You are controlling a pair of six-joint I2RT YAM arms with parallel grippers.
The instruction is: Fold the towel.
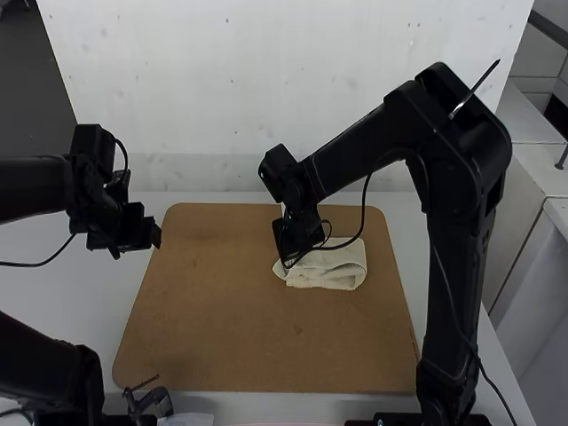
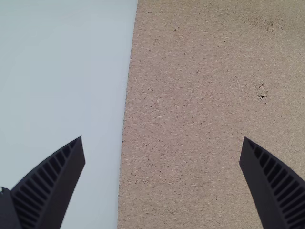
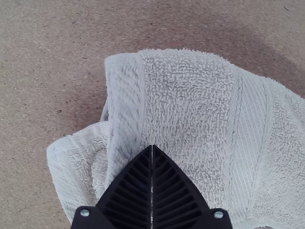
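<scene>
The off-white towel (image 1: 333, 273) lies folded in layers on the brown board (image 1: 240, 311), toward its far right part, one lower layer jutting out past the upper fold. The right tool (image 1: 287, 259) is right at the towel's left end, its tips over the cloth beside the folded edge, clenched together with no cloth between them. The left tool (image 1: 156, 236), well apart from the towel, is released, its fingers wide apart above the board's left edge and the white surface (image 1: 53, 288).
</scene>
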